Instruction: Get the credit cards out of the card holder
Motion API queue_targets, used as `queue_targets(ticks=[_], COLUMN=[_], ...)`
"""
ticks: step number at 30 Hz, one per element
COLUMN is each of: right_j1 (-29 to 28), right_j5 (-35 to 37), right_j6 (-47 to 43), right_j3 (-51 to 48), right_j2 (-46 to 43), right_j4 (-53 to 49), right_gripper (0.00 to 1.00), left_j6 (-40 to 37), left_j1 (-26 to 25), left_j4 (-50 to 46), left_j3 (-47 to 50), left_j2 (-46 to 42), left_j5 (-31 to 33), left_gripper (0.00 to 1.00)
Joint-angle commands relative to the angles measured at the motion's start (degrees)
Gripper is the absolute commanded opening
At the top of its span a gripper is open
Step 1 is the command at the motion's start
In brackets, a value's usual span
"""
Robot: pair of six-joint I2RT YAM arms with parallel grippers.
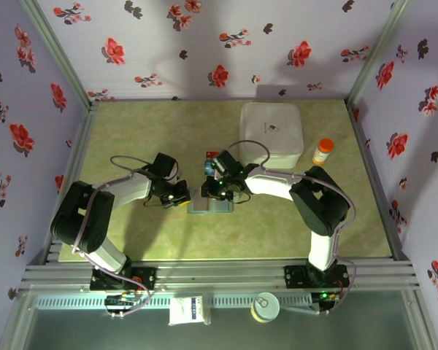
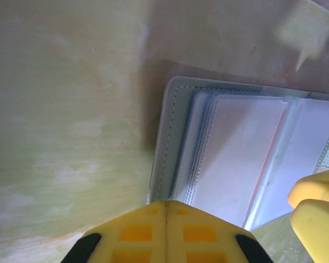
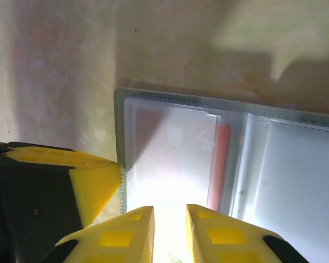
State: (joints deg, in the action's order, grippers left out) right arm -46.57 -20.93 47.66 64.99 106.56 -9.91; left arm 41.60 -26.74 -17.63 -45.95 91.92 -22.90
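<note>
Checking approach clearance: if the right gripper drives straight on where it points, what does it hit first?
Likely the open slate grey-blue bifold card holder: the right gripper's fingers point at its clear slot panel, beside a thin red plastic card. Depth is unclear.

The card holder [image 1: 201,203] is a slate grey-blue bifold with stitched edges, lying flat and open just below the centre of the top view. In the right wrist view it spans the middle and right of the frame, both clear-sleeved inner panels facing up. A red credit card [image 3: 223,164] shows as a narrow upright strip in the left panel's sleeve, beside the fold.
</note>
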Motion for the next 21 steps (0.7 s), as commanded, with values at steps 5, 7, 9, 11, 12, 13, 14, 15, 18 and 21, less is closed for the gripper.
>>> queue_targets(ticks=[5, 7, 9, 11, 12, 13, 14, 15, 18, 21], right_j1=[-0.7, -0.7, -0.7, -0.7, -0.7, -0.8, -0.8, -0.8, -0.8, -0.8], right_j5=[-1.8, -2.3, -2.6, -2.8, -2.8, -2.8, -3.0, -3.2, -3.2, -3.1], right_j6=[2.5, 2.9, 2.9, 2.9, 2.9, 3.0, 3.0, 3.0, 3.0, 3.0], right_j3=[1.7, 1.9, 2.5, 2.8, 2.9, 3.1, 3.1, 3.2, 3.4, 3.5], right_j2=[1.6, 2.1, 2.6, 3.0, 3.3, 3.5, 3.7, 3.9, 4.2, 4.8], right_j4=[0.0, 0.6, 0.5, 0.4, 0.4, 0.4, 0.4, 0.4, 0.4, 0.0], right_gripper=[0.24, 0.24, 0.24, 0.24, 0.23, 0.23, 0.23, 0.23, 0.23, 0.23], left_j6=[-0.5, -0.5, -0.6, -0.4, -0.4, -0.4, -0.4, -0.5, -0.6, -0.7], left_j1=[-0.5, -0.4, -0.5, -0.4, -0.4, -0.4, -0.4, -0.4, -0.4, -0.4], left_j4=[-0.9, -1.0, -1.0, -0.7, -0.7, -0.7, -0.8, -0.8, -0.7, -0.9], left_j3=[0.8, 0.8, 1.0, 1.3, 1.3, 1.2, 1.3, 1.3, 1.2, 1.2], left_j2=[1.1, 1.2, 1.2, 1.2, 1.5, 1.5, 1.5, 1.5, 1.8, 1.8], left_j5=[0.6, 0.5, 0.5, 0.5, 0.4, 0.3, 0.3, 0.3, 0.3, 0.4], left_gripper=[0.04, 0.04, 0.04, 0.04, 0.04, 0.04, 0.04, 0.04, 0.04, 0.03])
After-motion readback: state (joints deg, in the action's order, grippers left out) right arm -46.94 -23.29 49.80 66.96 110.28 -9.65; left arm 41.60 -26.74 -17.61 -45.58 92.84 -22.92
